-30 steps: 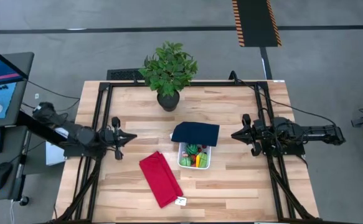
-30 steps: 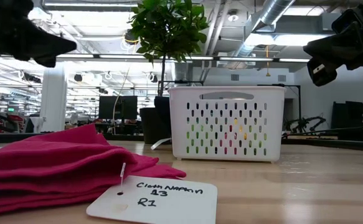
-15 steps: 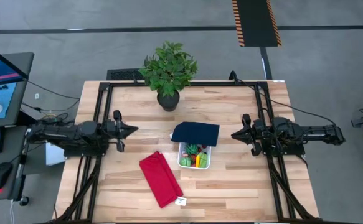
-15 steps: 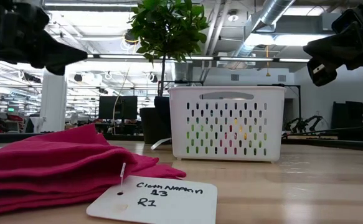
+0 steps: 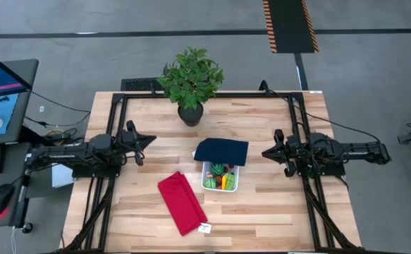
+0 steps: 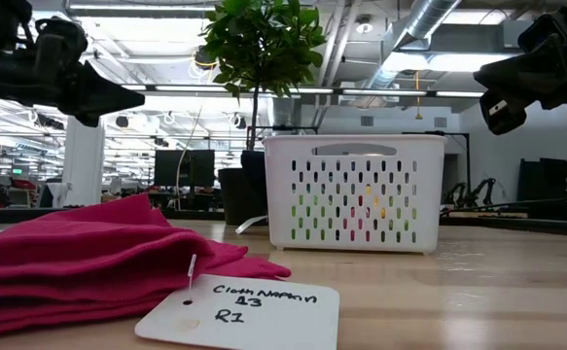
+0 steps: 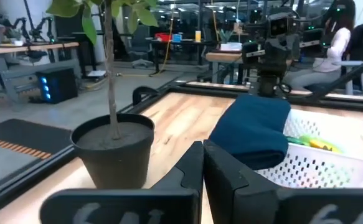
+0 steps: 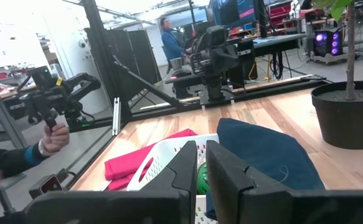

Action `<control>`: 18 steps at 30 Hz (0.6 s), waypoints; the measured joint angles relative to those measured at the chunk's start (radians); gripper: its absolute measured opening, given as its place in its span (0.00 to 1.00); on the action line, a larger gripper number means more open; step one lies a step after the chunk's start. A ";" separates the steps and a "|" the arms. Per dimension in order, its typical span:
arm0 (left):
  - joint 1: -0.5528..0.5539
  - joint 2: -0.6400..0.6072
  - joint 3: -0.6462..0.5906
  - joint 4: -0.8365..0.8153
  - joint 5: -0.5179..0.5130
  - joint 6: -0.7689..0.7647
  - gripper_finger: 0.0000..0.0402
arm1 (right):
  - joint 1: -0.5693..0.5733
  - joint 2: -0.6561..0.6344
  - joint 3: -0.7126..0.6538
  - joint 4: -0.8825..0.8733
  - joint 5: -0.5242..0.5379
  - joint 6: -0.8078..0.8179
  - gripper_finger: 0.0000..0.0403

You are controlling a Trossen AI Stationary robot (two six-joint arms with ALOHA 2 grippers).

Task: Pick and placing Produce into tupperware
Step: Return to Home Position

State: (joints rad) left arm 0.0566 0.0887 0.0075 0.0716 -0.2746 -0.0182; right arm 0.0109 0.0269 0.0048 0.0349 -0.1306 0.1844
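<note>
Table stock: produce in tupperware, 2 grippers apart from it

Item 1: white tupperware (image 5: 206, 185), mid-table, holding green, orange and red produce (image 5: 223, 179); navy cover (image 5: 221, 151) lies over its far edge. Item 2: left gripper (image 5: 149, 140), raised over the table's left side, fingers pressed together. Item 3: right gripper (image 5: 266, 152), raised at right, fingers slightly apart. Red cloth (image 5: 182, 202) lies just beside the tupperware

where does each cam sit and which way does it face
High view: above the table, facing straight down; left gripper and right gripper at its sides.
Low view: table height, facing level across red cloth and bin; grippers overhead.
Left wrist view: on left arm, facing plant pot past its fingers.
Right wrist view: on right arm, facing bin.
Shared: both wrist views show navy cover.
</note>
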 joint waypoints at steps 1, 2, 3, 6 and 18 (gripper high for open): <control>0.000 0.000 0.000 0.000 0.004 -0.001 0.00 | 0.000 0.000 0.000 0.000 0.000 0.000 0.15; 0.000 0.000 0.000 -0.001 0.015 -0.001 0.00 | 0.000 0.000 0.000 0.000 0.000 0.000 0.15; 0.000 0.000 0.000 -0.003 0.032 -0.001 0.00 | 0.000 0.000 0.000 0.000 0.000 0.000 0.15; 0.000 0.001 0.000 -0.010 0.081 0.000 0.00 | 0.000 0.000 0.000 0.000 0.000 0.000 0.15; 0.000 0.001 -0.001 -0.010 0.083 0.010 0.00 | 0.000 0.000 0.000 0.000 0.000 0.000 0.15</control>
State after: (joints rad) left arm 0.0563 0.0898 0.0067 0.0616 -0.1917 -0.0079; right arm 0.0108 0.0269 0.0048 0.0349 -0.1307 0.1841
